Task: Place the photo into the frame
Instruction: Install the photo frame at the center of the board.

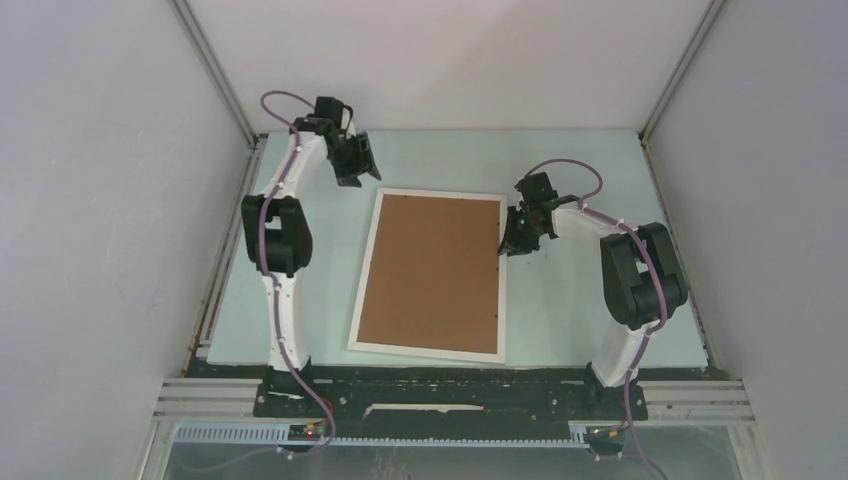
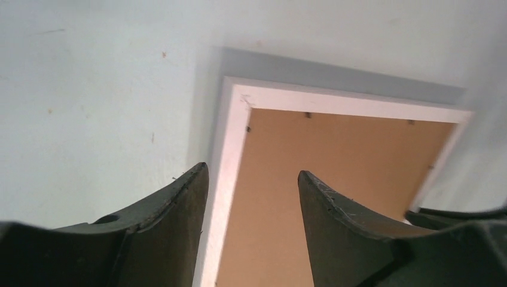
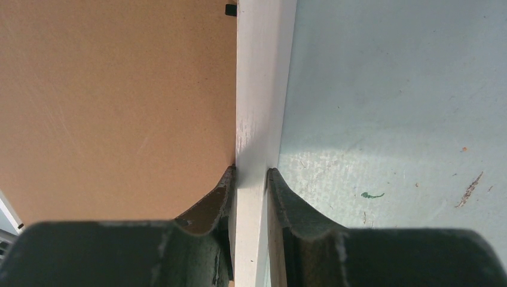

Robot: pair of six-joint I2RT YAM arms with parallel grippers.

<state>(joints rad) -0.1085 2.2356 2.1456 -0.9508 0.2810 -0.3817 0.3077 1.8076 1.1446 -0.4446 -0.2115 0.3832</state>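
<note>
The frame (image 1: 362,270) lies flat on the pale table, back side up, with a brown backing board (image 1: 432,270) filling it. The photo is out of view. My left gripper (image 1: 357,170) hovers open just beyond the frame's far left corner. In the left wrist view its fingers (image 2: 252,170) straddle the frame's white left rim (image 2: 230,143) without touching it. My right gripper (image 1: 512,240) is at the frame's right side near the far corner. In the right wrist view it (image 3: 251,170) is shut on the white rim (image 3: 260,89), one finger over the backing board (image 3: 119,101) and the other on the table side.
Grey walls close in the table (image 1: 580,320) on the left, right and back. A black and aluminium rail (image 1: 450,395) carrying both arm bases runs along the near edge. Small paint marks (image 3: 372,195) dot the table right of the frame.
</note>
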